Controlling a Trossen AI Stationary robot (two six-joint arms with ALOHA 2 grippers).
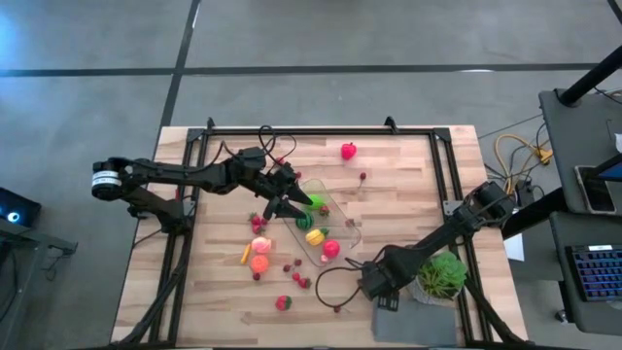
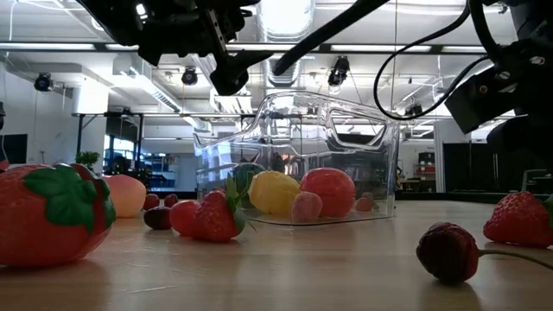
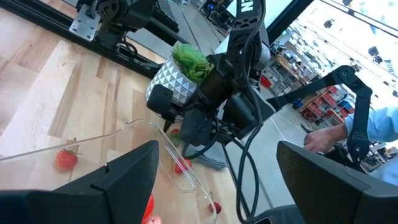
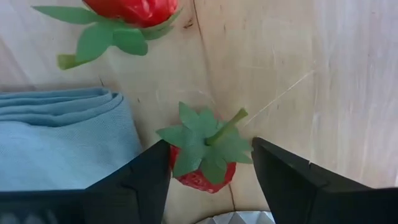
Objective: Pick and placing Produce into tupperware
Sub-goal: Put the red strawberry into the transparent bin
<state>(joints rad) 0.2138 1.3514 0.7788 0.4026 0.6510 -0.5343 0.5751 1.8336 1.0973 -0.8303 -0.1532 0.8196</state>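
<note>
The clear tupperware (image 1: 335,226) (image 2: 302,147) stands mid-table with a green, a yellow (image 2: 273,192) and a red piece (image 2: 327,191) of produce inside. More produce lies scattered on the wood around it. My left gripper (image 1: 287,200) (image 3: 217,165) hovers open over the tub's left end, holding nothing. My right gripper (image 1: 375,284) (image 4: 208,168) is low at the near right, open. Its fingers stand on either side of a small red strawberry (image 4: 202,163) with green leaves that lies on the table beside the grey cloth (image 4: 62,134). My right gripper comes at the small strawberry from above, one finger (image 4: 146,177) on each side of it, and the berry rests on the wood. Whether either finger touches it, I cannot tell.
A potted green plant (image 1: 442,275) and the folded grey cloth (image 1: 413,319) sit close to my right gripper. Another leafy red fruit (image 4: 127,9) lies just beyond the strawberry. Black frame rails (image 1: 194,146) border the table. A person's hand (image 3: 323,140) shows beyond the table.
</note>
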